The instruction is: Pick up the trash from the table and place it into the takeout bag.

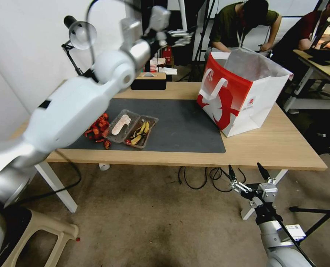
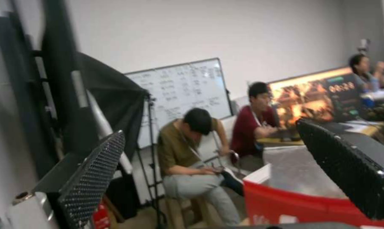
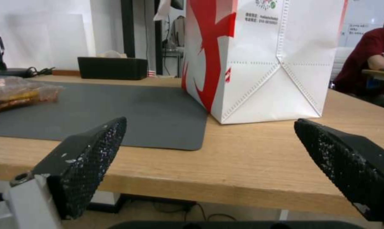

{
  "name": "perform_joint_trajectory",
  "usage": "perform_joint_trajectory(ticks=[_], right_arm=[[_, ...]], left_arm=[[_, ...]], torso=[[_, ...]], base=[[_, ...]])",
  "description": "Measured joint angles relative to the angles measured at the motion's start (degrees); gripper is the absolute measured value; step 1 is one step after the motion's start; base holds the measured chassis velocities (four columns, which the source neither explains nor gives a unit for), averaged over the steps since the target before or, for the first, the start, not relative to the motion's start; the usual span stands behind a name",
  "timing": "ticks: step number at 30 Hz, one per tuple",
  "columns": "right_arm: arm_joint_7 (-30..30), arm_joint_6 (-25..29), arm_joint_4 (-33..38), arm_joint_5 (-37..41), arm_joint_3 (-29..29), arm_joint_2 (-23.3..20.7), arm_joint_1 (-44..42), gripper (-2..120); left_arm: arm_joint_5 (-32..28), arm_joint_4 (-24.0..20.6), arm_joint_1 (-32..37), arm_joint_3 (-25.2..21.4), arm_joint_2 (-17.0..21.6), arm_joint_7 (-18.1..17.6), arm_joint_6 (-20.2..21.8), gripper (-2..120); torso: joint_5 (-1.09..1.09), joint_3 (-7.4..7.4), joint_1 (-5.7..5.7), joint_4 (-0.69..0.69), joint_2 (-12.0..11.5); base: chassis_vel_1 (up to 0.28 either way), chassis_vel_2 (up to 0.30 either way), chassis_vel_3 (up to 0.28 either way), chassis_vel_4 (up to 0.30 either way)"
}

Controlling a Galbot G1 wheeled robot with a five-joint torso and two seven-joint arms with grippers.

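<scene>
Nearest, the right gripper [image 1: 246, 171] hangs spread and empty below the table [image 1: 276, 148] edge. Farther, clear trays [image 1: 132, 128] sit on the grey mat [image 1: 180, 126]; beyond, the takeout bag [image 1: 243, 92]. Left gripper [image 2: 213, 171], raised high, gapes empty.

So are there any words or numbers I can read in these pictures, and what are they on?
None can be read for sure.
Takeout bag: small green logo and two tiny print lines near the top, too small.
Whiteboard: handwriting, blurred.
Screen: white digits, too blurred.
</scene>
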Motion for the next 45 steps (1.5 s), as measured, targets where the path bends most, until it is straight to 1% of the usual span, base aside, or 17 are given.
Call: perform_joint_trajectory(ticks=[6, 9, 11, 12, 13, 14, 16, 17, 20, 21, 24, 25, 27, 29, 31, 36, 45], right_arm=[[0.0, 0.1, 0.5, -0.4, -0.3, -0.1, -0.1, 100], [0.1, 0.1, 0.5, -0.6, -0.5, -0.1, 0.0, 100], [0.1, 0.1, 0.7, -0.7, -0.7, -0.1, 0.2, 100], [0.1, 0.1, 0.8, -0.7, -0.8, -0.1, 0.2, 100], [0.1, 0.1, 0.8, -0.7, -0.8, -0.1, 0.2, 100], [0.1, 0.1, 0.8, -0.7, -0.9, -0.2, 0.3, 100], [0.1, 0.0, 0.9, -0.7, -1.0, -0.4, 0.5, 100], [0.1, 0.0, 0.9, -0.7, -1.0, -0.4, 0.5, 100], [0.1, -0.1, 1.0, -0.7, -1.2, -0.8, 0.7, 100], [0.1, -0.1, 1.0, -0.7, -1.2, -0.8, 0.7, 100], [0.1, -0.2, 1.2, -0.7, -1.3, -1.1, 0.9, 100], [0.1, -0.2, 1.2, -0.7, -1.3, -1.1, 0.9, 100], [0.1, -0.2, 1.2, -0.8, -1.2, -1.3, 0.9, 100], [0.1, -0.3, 1.2, -0.8, -1.1, -1.3, 0.9, 100], [0.1, -0.3, 1.2, -0.7, -1.0, -1.6, 0.9, 100], [0.2, -0.4, 1.2, -0.7, -1.0, -1.8, 0.9, 100], [0.3, -1.1, 1.3, -0.4, -1.1, -2.1, 1.1, 100]], left_arm=[[3.7, -8.6, 18.0, -11.4, 3.8, -1.2, -6.7, 100], [4.7, -11.1, 23.6, -15.2, 4.9, -1.1, -8.1, 100], [7.0, -14.3, 32.3, -20.3, 6.1, -1.0, -9.9, 100], [8.5, -15.4, 36.3, -22.2, 6.4, -0.7, -10.7, 100], [8.5, -15.4, 36.3, -22.2, 6.4, -0.7, -10.7, 100], [10.0, -16.4, 40.0, -24.3, 6.5, -0.6, -11.5, 100], [12.5, -18.7, 48.1, -29.5, 5.9, 0.0, -12.5, 100], [12.5, -18.7, 48.1, -29.5, 5.9, 0.0, -12.5, 100], [16.7, -21.6, 61.2, -38.3, 3.0, 1.3, -14.5, 100], [16.7, -21.6, 61.2, -38.3, 3.0, 1.3, -14.5, 100], [20.7, -24.3, 74.0, -45.9, -1.0, 2.6, -16.7, 100], [20.7, -24.3, 74.0, -45.9, -1.0, 2.6, -16.7, 100], [24.0, -25.3, 81.9, -49.5, -4.0, 3.9, -18.9, 100], [25.0, -25.3, 84.6, -50.3, -5.0, 4.4, -19.8, 100], [27.1, -25.4, 91.0, -52.2, -7.8, 6.2, -22.3, 100], [28.9, -24.5, 96.7, -53.1, -10.4, 8.9, -24.3, 100], [29.7, -21.4, 96.6, -53.0, -11.7, 11.1, -25.4, 100]], torso=[[0.0, 0.0, 0.0, 0.02, 0.0], [0.0, 0.0, 0.0, 0.02, 0.0], [0.05, -0.01, 0.0, 0.01, 0.0], [-0.02, 0.0, 0.0, 0.02, 0.0], [-0.02, 0.0, 0.0, 0.02, 0.0], [-0.02, 0.0, 0.0, 0.02, 0.0], [0.02, 0.0, 0.0, 0.03, 0.0], [0.02, 0.0, 0.0, 0.03, 0.0], [0.03, -0.01, 0.0, -0.01, 0.0], [0.03, -0.01, 0.0, -0.01, 0.0], [0.03, -0.01, 0.0, 0.03, 0.0], [0.03, -0.01, 0.0, 0.03, 0.0], [0.03, -0.01, 0.0, 0.0, 0.0], [0.03, -0.01, 0.0, 0.01, 0.0], [0.03, -0.01, -0.01, 0.04, 0.0], [0.03, 0.0, 0.0, 0.01, 0.0], [0.02, 0.0, 0.01, 0.01, 0.0]], base=[[0.0, 0.0, 0.0, 0.0], [0.0, 0.0, 0.0, 0.0], [0.0, 0.0, 0.0, 0.0], [0.0, 0.0, 0.0, 0.0], [0.0, 0.0, 0.0, 0.0], [0.0, 0.0, 0.0, 0.0], [0.0, 0.0, 0.0, 0.0], [0.0, 0.0, 0.0, 0.0], [0.0, 0.0, 0.0, 0.0], [0.0, 0.0, 0.0, 0.0], [0.0, 0.0, 0.0, 0.0], [0.0, 0.0, 0.0, 0.0], [0.0, 0.0, 0.0, 0.0], [0.0, 0.0, 0.0, 0.0], [0.0, 0.0, 0.0, 0.0], [0.0, 0.0, 0.0, 0.0], [0.0, 0.0, 0.0, 0.0]])
